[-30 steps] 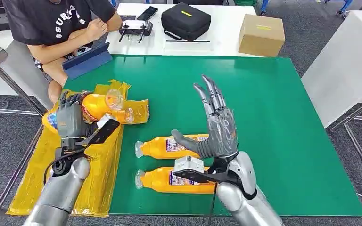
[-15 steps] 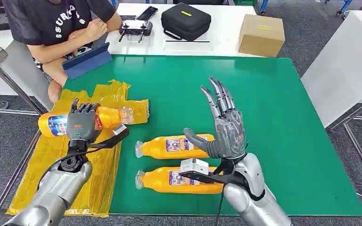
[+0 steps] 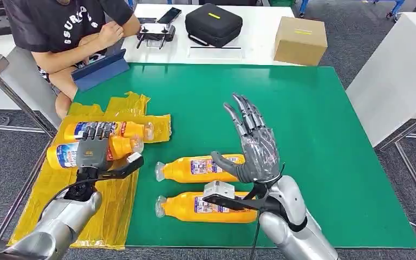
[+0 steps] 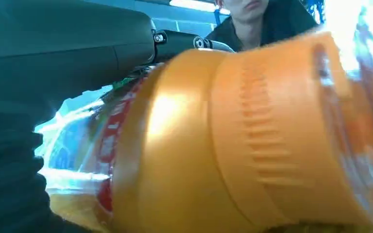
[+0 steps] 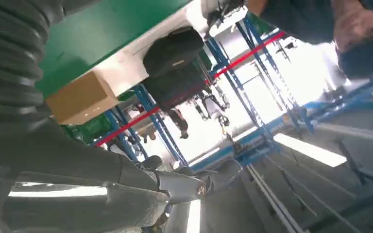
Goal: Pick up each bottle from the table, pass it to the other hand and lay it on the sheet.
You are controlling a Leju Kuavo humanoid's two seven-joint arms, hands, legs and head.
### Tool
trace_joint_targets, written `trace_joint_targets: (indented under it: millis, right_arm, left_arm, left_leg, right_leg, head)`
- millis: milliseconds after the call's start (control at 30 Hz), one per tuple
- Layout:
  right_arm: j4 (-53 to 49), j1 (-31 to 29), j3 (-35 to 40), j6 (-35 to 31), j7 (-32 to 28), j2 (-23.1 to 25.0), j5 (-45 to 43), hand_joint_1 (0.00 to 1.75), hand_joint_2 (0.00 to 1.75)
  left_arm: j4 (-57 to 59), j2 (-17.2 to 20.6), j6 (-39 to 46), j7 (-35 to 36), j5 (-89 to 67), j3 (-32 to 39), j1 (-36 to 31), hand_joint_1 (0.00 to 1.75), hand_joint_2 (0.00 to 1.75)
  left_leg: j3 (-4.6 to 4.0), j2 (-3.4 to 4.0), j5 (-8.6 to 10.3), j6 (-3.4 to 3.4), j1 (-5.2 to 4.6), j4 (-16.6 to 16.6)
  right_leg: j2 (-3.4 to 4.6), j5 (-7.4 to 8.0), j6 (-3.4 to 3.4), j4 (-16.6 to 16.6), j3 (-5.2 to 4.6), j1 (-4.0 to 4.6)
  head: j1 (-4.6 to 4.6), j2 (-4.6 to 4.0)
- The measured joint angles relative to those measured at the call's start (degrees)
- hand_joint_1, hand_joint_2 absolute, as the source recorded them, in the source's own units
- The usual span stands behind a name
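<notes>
My left hand (image 3: 93, 147) grips an orange bottle (image 3: 120, 146) lying level just over the yellow sheet (image 3: 105, 208), its cap end to the right. The same bottle (image 4: 233, 145) looms close in the left wrist view, with the hand's dark fingers (image 4: 53, 58) around it. A second bottle (image 3: 127, 129) lies on the sheet just beyond it. Two more orange bottles (image 3: 197, 169) (image 3: 195, 208) lie side by side on the green mat (image 3: 314, 135). My right hand (image 3: 254, 149) is raised above them, fingers spread, holding nothing.
A person (image 3: 67, 27) sits at the far left corner, next to a blue tablet (image 3: 100, 69). On the white table beyond are a controller (image 3: 156, 33), a black case (image 3: 213, 23) and a cardboard box (image 3: 300, 40). Another white table (image 3: 395, 81) stands at the right.
My left hand has turned the bottle level and brought it down and nearer to me, uncovering the bottle lying on the sheet behind it. The right hand has barely shifted.
</notes>
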Motion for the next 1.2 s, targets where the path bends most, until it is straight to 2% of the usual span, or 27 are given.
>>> trace_joint_targets:
  millis: [167, 300, 333, 533, 667, 833, 1000, 1200]
  right_arm:
    - [0.35, -0.87, 0.02, 1.03, 0.59, -0.24, 0.55, 0.00, 1.75]
    - [0.94, -1.61, 0.07, 4.55, 2.45, -0.59, 2.12, 0.00, 1.75]
    - [1.29, -2.00, 0.02, 5.52, 3.00, -0.77, 2.36, 0.00, 1.75]
    - [3.00, -3.95, -0.59, 14.37, 6.54, -2.10, 3.91, 0.00, 1.75]
    - [4.22, -5.29, -1.03, 16.79, 7.22, -2.78, 3.91, 0.00, 1.75]
    - [8.00, -8.62, -1.40, 23.96, 9.55, -4.77, 2.27, 0.00, 1.75]
    - [13.03, -12.12, -2.43, 29.23, 8.83, -8.46, -2.43, 0.00, 1.75]
    - [17.46, -14.25, -2.78, 32.36, 7.98, -12.00, -4.61, 0.00, 1.75]
  left_arm:
    - [0.63, -0.02, -0.40, -0.53, 0.02, 1.64, -0.31, 0.00, 1.75]
    - [0.66, -0.24, -2.72, -2.74, 1.93, 3.63, -0.45, 0.00, 1.75]
    - [0.63, -0.59, -3.92, -4.42, 3.42, 4.38, -0.58, 0.00, 0.00]
    - [-3.66, -2.54, -13.14, -14.10, 12.27, 7.72, 0.53, 0.00, 0.00]
    - [-7.21, -3.85, -16.05, -16.09, 14.56, 8.22, 1.91, 0.00, 0.00]
    - [-17.34, -4.46, -33.22, -29.34, 38.07, 8.05, 6.11, 0.00, 0.00]
    - [-32.47, -4.48, -40.94, -31.17, 55.11, 5.90, 13.66, 0.00, 0.00]
    - [-43.40, -3.98, -42.99, -32.61, 61.26, 4.07, 18.77, 0.00, 0.00]
  left_leg:
    - [0.00, -0.01, 0.00, 0.00, 0.00, 0.00]
    - [0.02, -0.01, 0.00, 0.00, 0.00, 0.00]
    - [0.03, -0.02, 0.01, 0.00, 0.00, 0.00]
    - [0.07, -0.06, 0.02, 0.03, -0.01, 0.00]
    - [0.06, -0.05, 0.03, 0.05, -0.03, 0.00]
    - [0.07, -0.08, 0.03, 0.05, -0.04, 0.01]
    - [0.04, -0.07, 0.03, 0.05, -0.05, 0.01]
    - [0.04, -0.08, 0.03, 0.05, -0.07, 0.01]
  right_leg:
    - [0.00, 0.00, 0.00, 0.00, 0.01, 0.00]
    - [-0.01, 0.00, 0.00, 0.00, 0.02, 0.00]
    - [-0.01, 0.00, 0.00, 0.00, 0.04, 0.00]
    - [-0.03, 0.00, 0.00, 0.00, 0.10, -0.01]
    - [-0.02, 0.02, 0.02, 0.00, 0.10, -0.03]
    - [-0.05, 0.02, 0.02, -0.01, 0.11, -0.03]
    - [-0.04, 0.02, 0.02, -0.02, 0.11, -0.03]
    - [-0.05, 0.02, 0.03, -0.03, 0.10, -0.03]
  head:
    - [-0.02, 0.00]
    - [-0.02, 0.00]
    - [-0.02, 0.00]
    - [-0.02, 0.00]
    - [-0.02, 0.00]
    - [-0.02, 0.00]
    - [-0.02, 0.00]
    - [-0.02, 0.00]
